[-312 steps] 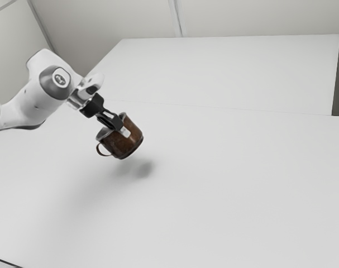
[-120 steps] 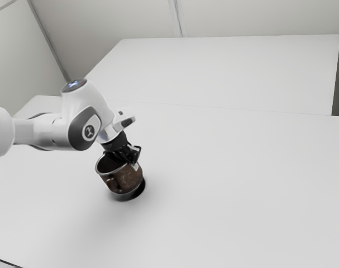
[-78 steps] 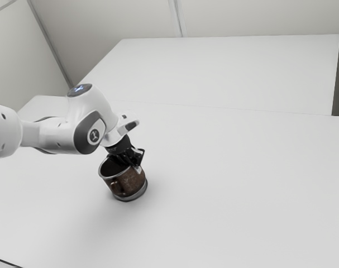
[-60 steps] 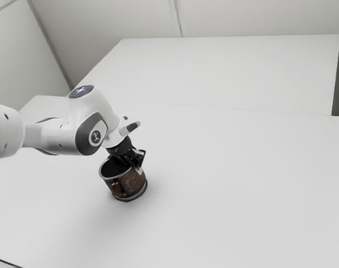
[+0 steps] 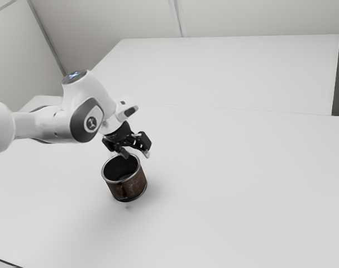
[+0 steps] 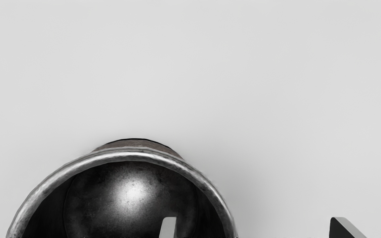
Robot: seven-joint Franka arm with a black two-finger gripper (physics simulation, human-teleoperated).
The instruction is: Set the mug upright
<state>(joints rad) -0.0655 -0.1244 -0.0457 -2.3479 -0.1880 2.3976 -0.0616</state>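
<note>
- Exterior view's left: white arm (image 5: 88, 114) reaches in, hand bent down toward the tabletop.
- Next along: mug (image 5: 126, 181), on the near part of the white table (image 5: 242, 184), below the hand. Mouth faces up, handle (image 5: 121, 192) toward the camera. Pose looks upright or close to it; can't tell if the base sits fully flat.
- Small dark patch (image 5: 128, 207) on the table just off the base, maybe handle shadow, maybe a slight lean or gap. Unclear.
- Just right of that: black gripper (image 5: 136, 155) hovers at the mug's rim (image 6: 134, 154). Fingers wide apart, nothing clamped.
- Wrist view: one finger (image 6: 168, 228) lines up over the mouth, the other (image 6: 339, 229) stands outside the wall, well apart from it. Can't tell if the inner tip dips below the rim.
- Step in hand, my call: end pose looks about reached. Open fingers straddling the wall fit a mug just let go, or a grip being lined up to straighten it; one moment doesn't settle which.
- Next move calls for care either way: keep the inner finger off the wall, since a sideways knock could tip the mug. Confirm the base is flat.
</note>
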